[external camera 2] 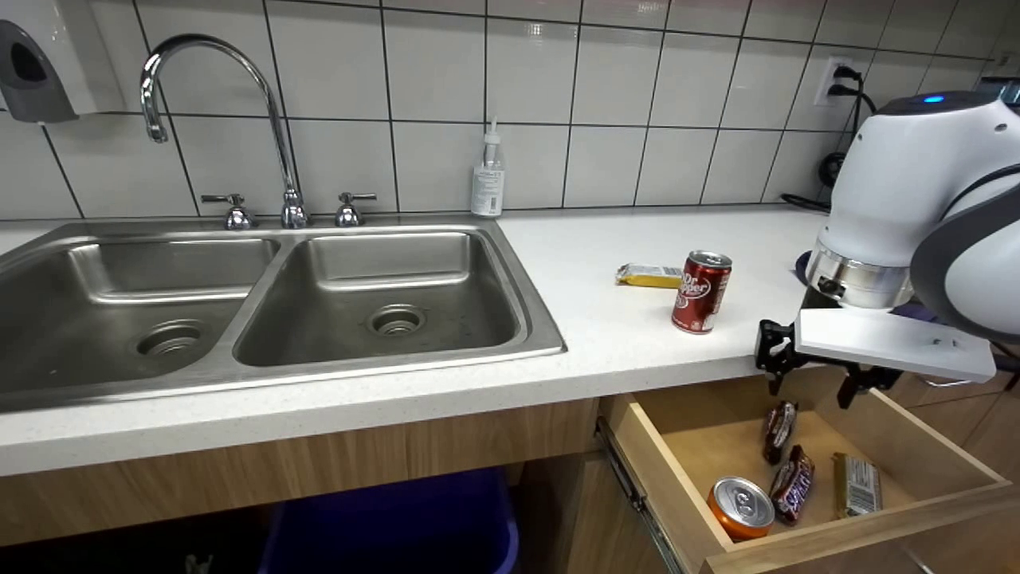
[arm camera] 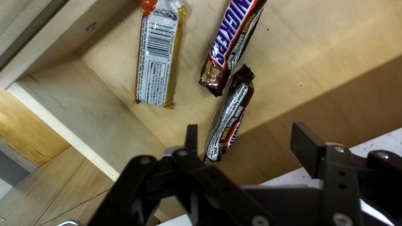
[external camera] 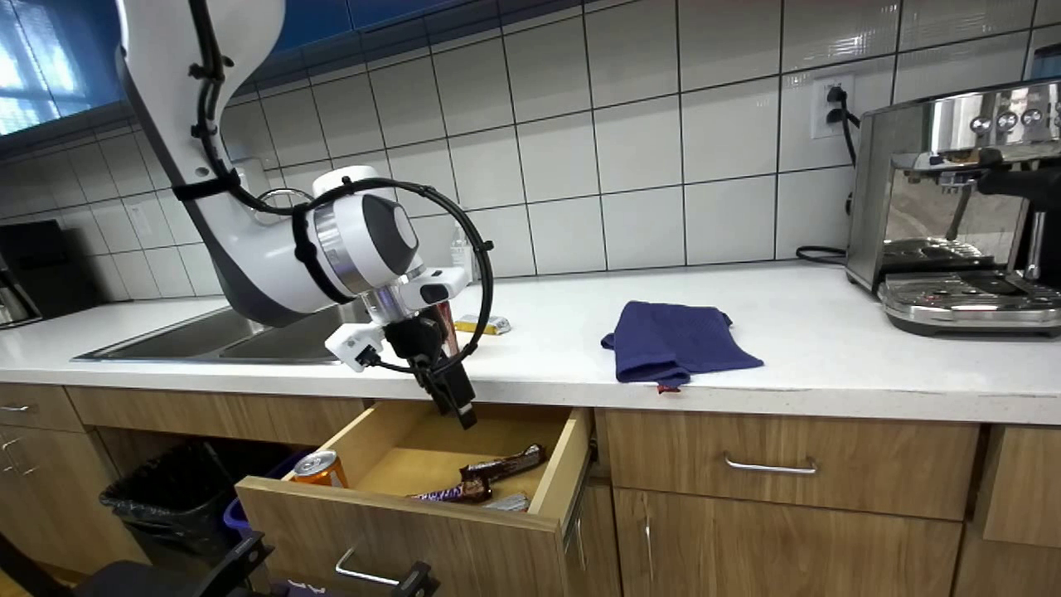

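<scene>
Gripper: jaws spread, nothing held, hanging over the open drawer. Dark-wrapped bar: on the drawer floor, below the fingertips and nearest them, its long axis running steeply across the line from fingertip to fingertip. Snickers bar: one end just beside it. Barcoded bar: apart from both. Orange can: front corner of drawer.

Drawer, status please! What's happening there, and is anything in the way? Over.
Gripper open, holding nothing, above drawer. Nearest bar lying inside, untouched. Also inside: Snickers, silver bar, orange can; none seems in the way.
</scene>
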